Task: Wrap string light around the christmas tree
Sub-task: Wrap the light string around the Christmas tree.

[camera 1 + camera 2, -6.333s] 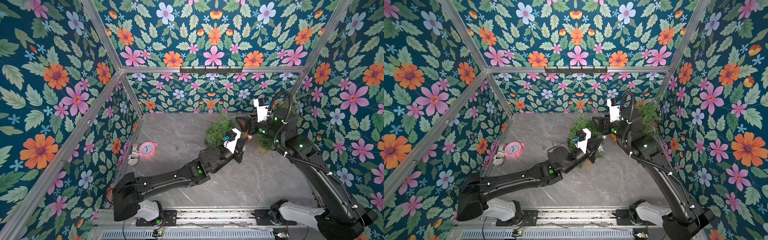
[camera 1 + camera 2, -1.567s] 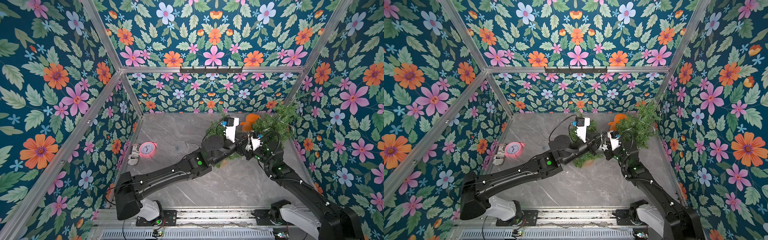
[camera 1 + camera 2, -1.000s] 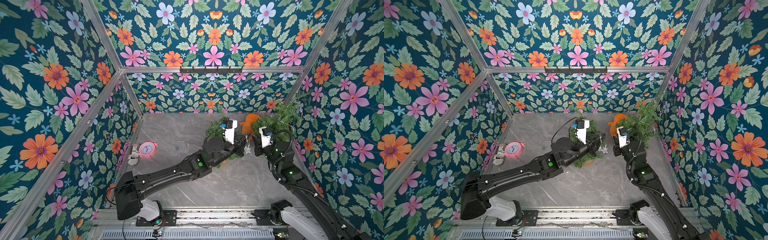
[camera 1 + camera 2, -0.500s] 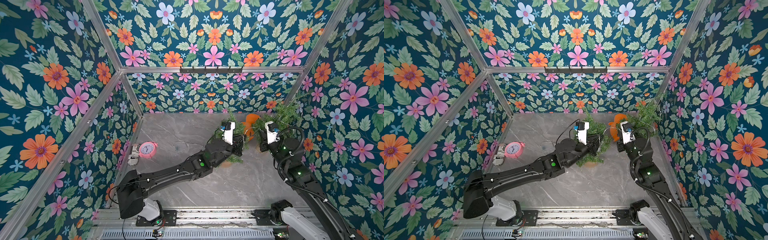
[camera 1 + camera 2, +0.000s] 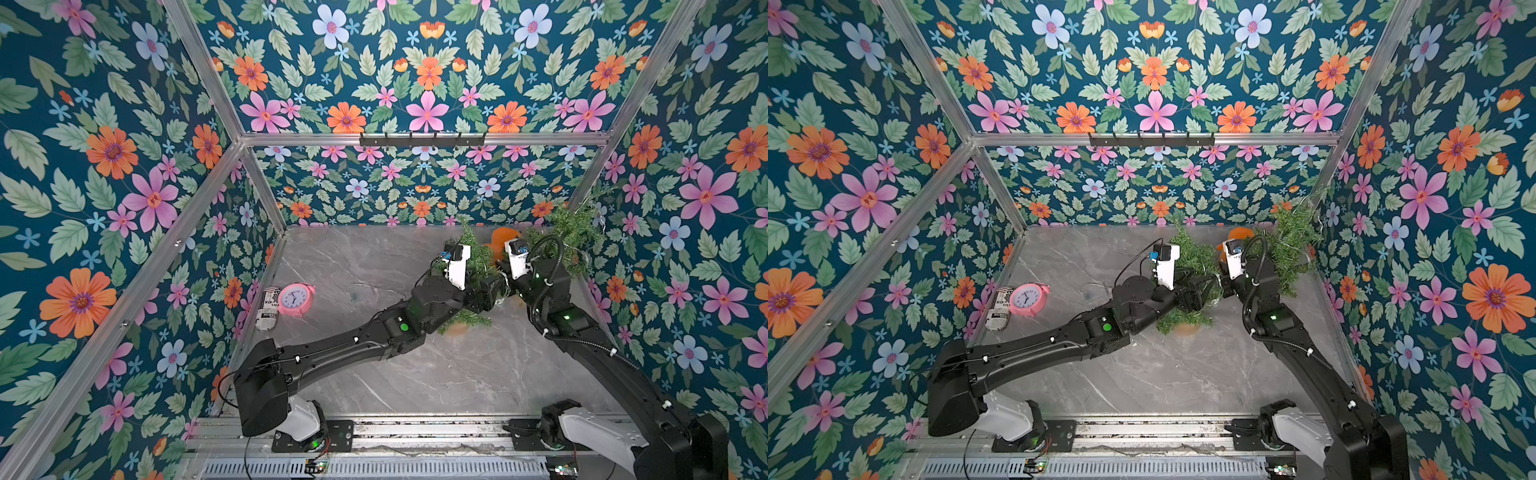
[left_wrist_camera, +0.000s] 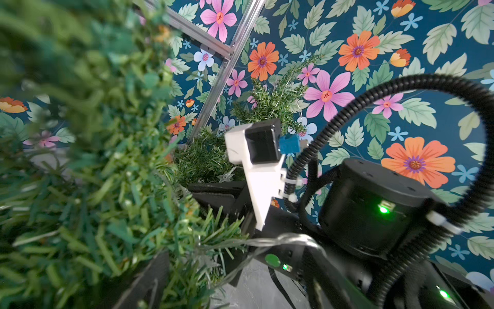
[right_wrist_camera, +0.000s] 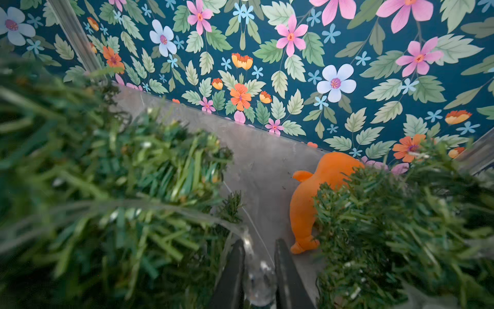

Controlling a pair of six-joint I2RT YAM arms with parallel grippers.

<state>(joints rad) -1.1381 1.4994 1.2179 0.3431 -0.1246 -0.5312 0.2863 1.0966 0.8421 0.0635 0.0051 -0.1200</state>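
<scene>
L gripper point(image 5: 1202, 289) half hidden in bristly christmas tree point(image 5: 1185, 247), fingers spread; R gripper point(image 7: 259, 243), bottom centre, pinches clear string light point(image 7: 258, 281).

i count two christmas trees: the near tree point(image 5: 476, 249) and the corner tree point(image 5: 575, 232). one string light point(image 6: 288, 236), one orange plush toy point(image 7: 320, 182), one pink alarm clock point(image 5: 296, 297), one printed can point(image 5: 268, 312). my left arm point(image 5: 353, 345) and right arm point(image 5: 598, 360) make two.

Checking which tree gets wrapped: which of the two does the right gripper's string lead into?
The tree away from the corner: the string light from the right gripper runs into its branches. The corner tree stands apart, beside the orange toy.
</scene>
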